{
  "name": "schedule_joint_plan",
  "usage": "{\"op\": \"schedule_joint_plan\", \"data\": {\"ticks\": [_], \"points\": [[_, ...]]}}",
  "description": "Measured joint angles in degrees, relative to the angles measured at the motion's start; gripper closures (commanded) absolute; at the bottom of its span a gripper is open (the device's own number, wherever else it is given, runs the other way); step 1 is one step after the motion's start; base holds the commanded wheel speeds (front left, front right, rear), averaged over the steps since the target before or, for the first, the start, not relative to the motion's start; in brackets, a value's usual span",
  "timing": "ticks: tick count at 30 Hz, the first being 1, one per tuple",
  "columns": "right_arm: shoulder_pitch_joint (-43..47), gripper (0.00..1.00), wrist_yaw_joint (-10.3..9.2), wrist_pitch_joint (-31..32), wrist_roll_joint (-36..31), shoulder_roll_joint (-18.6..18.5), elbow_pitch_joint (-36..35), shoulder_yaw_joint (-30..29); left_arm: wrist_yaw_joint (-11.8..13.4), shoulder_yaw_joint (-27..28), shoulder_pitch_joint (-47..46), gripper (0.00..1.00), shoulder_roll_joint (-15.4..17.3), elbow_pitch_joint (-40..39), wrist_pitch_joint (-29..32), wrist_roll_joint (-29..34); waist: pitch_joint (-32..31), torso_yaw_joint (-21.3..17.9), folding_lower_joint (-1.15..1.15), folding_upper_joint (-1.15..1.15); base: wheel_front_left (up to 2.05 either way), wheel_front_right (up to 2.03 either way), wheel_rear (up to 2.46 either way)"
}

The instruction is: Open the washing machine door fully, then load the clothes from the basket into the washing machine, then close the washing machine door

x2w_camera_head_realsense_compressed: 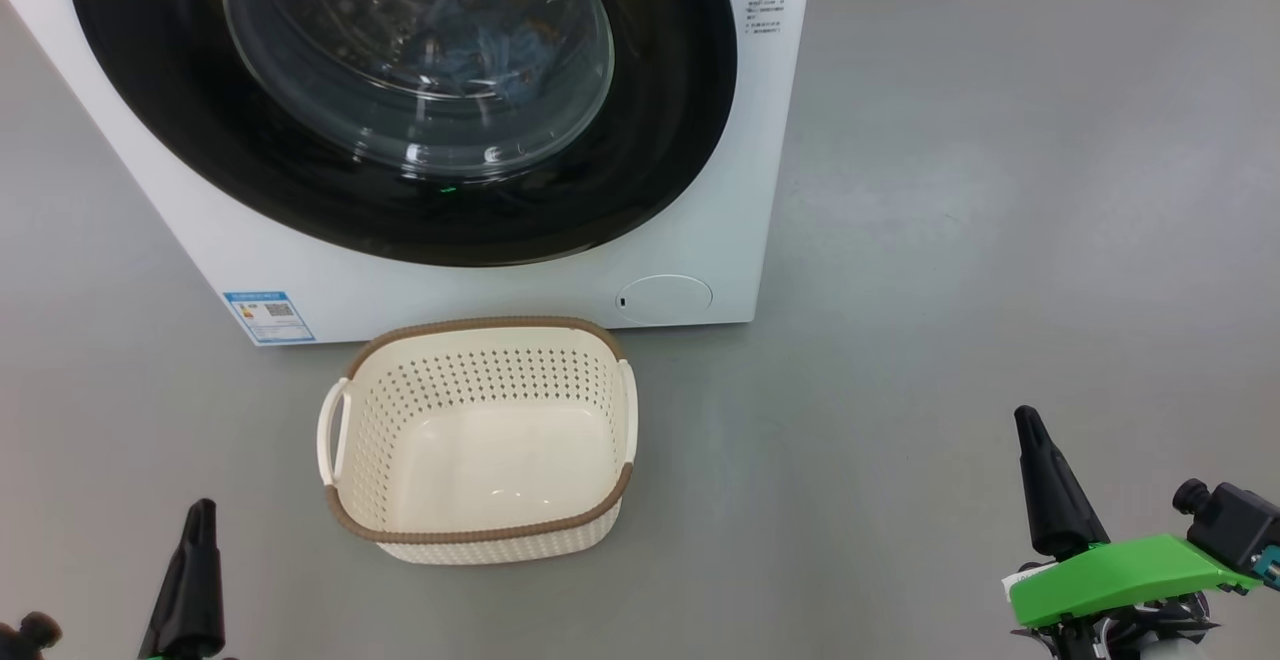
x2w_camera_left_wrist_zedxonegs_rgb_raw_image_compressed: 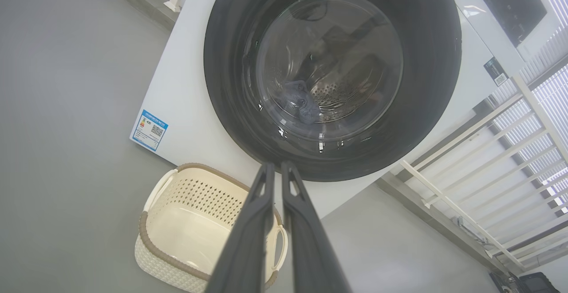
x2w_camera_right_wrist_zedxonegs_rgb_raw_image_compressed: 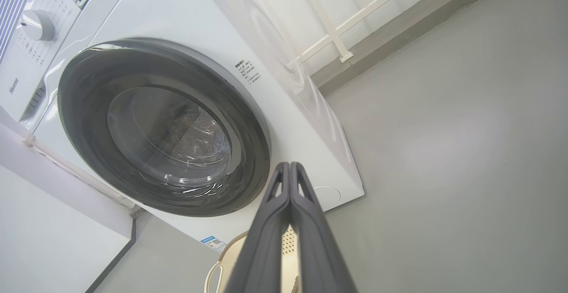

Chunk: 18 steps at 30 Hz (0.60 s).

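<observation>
washing machine door (x2w_camera_head_realsense_compressed: 410,90) sits flush on the washing machine (x2w_camera_head_realsense_compressed: 450,285), blue clothes (x2w_camera_head_realsense_compressed: 490,55) behind its glass. basket (x2w_camera_head_realsense_compressed: 480,325) just before the machine, bottom bare. open grey floor (x2w_camera_head_realsense_compressed: 1000,190) right of the machine. left gripper (x2w_camera_head_realsense_compressed: 203,510) and right gripper (x2w_camera_head_realsense_compressed: 1028,428), short of the machine, pinched narrow, holding nothing.

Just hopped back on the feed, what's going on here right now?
Nothing is being handled at the moment. The washing machine door is closed on the washing machine, and the clothes show through its glass, inside the drum. The basket sits empty on the floor in front of the machine. The left tool and right tool are both shut, holding nothing, low on either side of the basket and clear of it. The job looks finished.
</observation>
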Motion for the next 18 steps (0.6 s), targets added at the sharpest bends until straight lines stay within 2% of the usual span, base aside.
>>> {"op": "schedule_joint_plan", "data": {"ticks": [18], "points": [[-0.07, 1.00, 0.00, 2.75, 11.15, -0.04, 0.91, -1.47, 0.00, 1.10, -0.35, 1.00, -2.67, 0.88, 3.02, -8.15, -0.72, 0.10, 0.00, 0.00, 0.00, 0.00, 0.00]]}}
